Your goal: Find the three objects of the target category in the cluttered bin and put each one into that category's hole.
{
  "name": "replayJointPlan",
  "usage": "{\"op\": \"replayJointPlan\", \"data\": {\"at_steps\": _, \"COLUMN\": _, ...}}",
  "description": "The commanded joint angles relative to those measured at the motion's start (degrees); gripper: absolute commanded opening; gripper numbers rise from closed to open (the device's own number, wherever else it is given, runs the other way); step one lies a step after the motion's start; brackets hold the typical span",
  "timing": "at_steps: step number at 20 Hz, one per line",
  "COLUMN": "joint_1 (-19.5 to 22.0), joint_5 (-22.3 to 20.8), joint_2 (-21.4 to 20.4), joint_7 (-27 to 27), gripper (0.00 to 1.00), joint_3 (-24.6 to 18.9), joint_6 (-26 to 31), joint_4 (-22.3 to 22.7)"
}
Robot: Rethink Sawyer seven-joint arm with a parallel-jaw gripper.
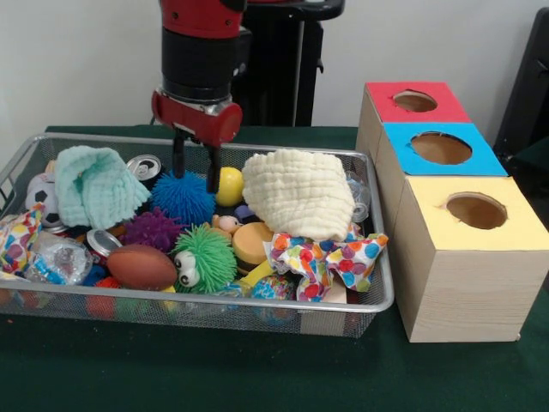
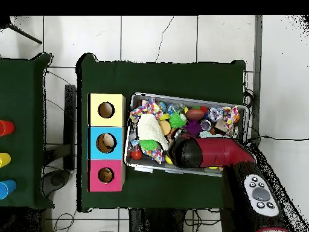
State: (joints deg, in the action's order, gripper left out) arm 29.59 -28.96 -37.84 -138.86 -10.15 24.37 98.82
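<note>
Gripper (image 1: pixel 194 165): two dark fingers spread apart, hanging from the red and black arm (image 1: pixel 202 60) over the far side of the bin; the tips straddle the top of the blue spiky ball (image 1: pixel 183 197), one at its 11 o'clock, the other at its 2 o'clock (whether they press it cannot be told).
Bin (image 1: pixel 257 314): wire-mesh basket on the green table (image 1: pixel 257 378), crowded with toys and cloths.
Blue spiky ball: near the bin's middle, toward the far wall; a yellow ball (image 1: pixel 230 186) lies just beside it at 3 o'clock.
Purple spiky ball (image 1: pixel 153 229): at 7 o'clock of the blue one, touching it.
Green spiky ball (image 1: pixel 204 257): with two googly eyes, at 6 o'clock of the blue one, by the near wall.
Brown football (image 1: pixel 141 266): touching the green ball at its 9 o'clock.
Cloths: mint cloth (image 1: pixel 100 184) at 9 o'clock of the blue ball, cream cloth (image 1: pixel 298 193) at 3 o'clock, a spotted multicoloured cloth (image 1: pixel 324 257) below the cream one.
Cans: two silver can tops (image 1: pixel 143 166) beside the mint cloth.
Boxes: red box (image 1: pixel 412 103), blue box (image 1: pixel 439 148) and yellow box (image 1: pixel 473 215) in a row beside the bin, each with a round hole on top (seen overhead, the blue hole holds something pale).
</note>
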Motion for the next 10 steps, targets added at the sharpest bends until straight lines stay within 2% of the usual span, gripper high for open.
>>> {"op": "replayJointPlan", "data": {"at_steps": 1, "joint_1": -2.3, "joint_5": 1.3, "joint_2": 7.5, "joint_7": -5.5, "gripper": 1.0, "joint_3": 0.2, "joint_6": -5.1, "joint_4": -3.7}}
{"op": "replayJointPlan", "data": {"at_steps": 4, "joint_1": -3.7, "joint_5": 1.5, "joint_2": 9.2, "joint_7": -6.3, "gripper": 1.0, "joint_3": 1.5, "joint_6": -6.2, "joint_4": -5.3}}
{"op": "replayJointPlan", "data": {"at_steps": 10, "joint_1": -9.2, "joint_5": 1.5, "joint_2": 13.7, "joint_7": -10.1, "gripper": 1.0, "joint_3": 8.1, "joint_6": -9.3, "joint_4": -10.0}}
